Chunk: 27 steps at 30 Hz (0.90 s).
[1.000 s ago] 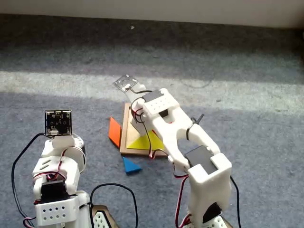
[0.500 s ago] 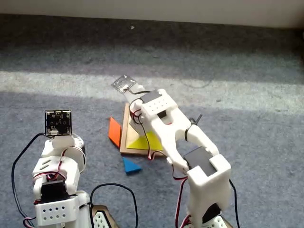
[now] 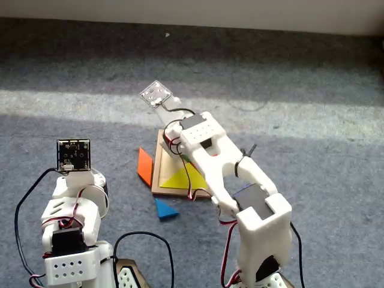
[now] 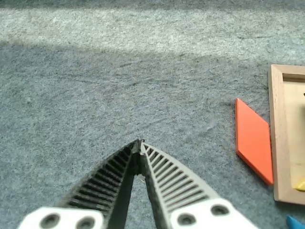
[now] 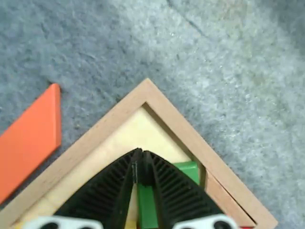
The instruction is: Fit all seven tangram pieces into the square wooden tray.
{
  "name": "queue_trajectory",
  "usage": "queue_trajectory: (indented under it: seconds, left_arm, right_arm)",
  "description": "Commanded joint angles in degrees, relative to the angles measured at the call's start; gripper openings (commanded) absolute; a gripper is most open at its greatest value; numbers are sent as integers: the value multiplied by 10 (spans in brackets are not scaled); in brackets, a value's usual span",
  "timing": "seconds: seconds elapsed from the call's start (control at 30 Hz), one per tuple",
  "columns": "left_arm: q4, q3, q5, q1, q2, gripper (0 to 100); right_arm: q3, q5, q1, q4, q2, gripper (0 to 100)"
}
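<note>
The square wooden tray (image 3: pixel 157 175) lies mid-carpet with a yellow triangle (image 3: pixel 180 178) in it. An orange parallelogram (image 3: pixel 144 166) lies just left of the tray, and a blue triangle (image 3: pixel 165 209) lies in front of it. My right gripper (image 5: pixel 138 152) is shut, its tips over the bare floor of a tray (image 5: pixel 176 119) corner. A green piece (image 5: pixel 189 170) lies in the tray under the fingers. The orange parallelogram (image 5: pixel 28 138) is outside the rim. My left gripper (image 4: pixel 139 142) is shut over bare carpet, apart from the orange parallelogram (image 4: pixel 252 138) and the tray (image 4: pixel 279 143).
The grey carpet stretches free all round the tray, with a sunlit band behind it. The left arm (image 3: pixel 75 207) stands folded at the front left. The right arm (image 3: pixel 240 180) covers the tray's right part. A tip of the blue triangle (image 4: pixel 296 222) shows in the left wrist view.
The right arm's wrist has tilted up and towards the back over the tray's far corner. The left arm and the loose pieces have not moved.
</note>
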Motion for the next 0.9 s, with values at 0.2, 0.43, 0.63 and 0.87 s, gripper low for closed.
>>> queue_trajectory:
  seconds: [0.2,0.43,0.63,0.87]
  left_arm:
    - [-9,-3,2,-5,-5,5]
    - [-9,-3,2,-6,-5,5]
    - [-11,-3,2,-6,-5,5]
    - [-11,-4,2,-7,-5,5]
  right_arm:
    - [-11,3,52,56,-7,5]
    - [-52,1,6,162,-122,5]
    - [0,0,-27,209,-247,5]
    - [130,0,-51,209,-372,11]
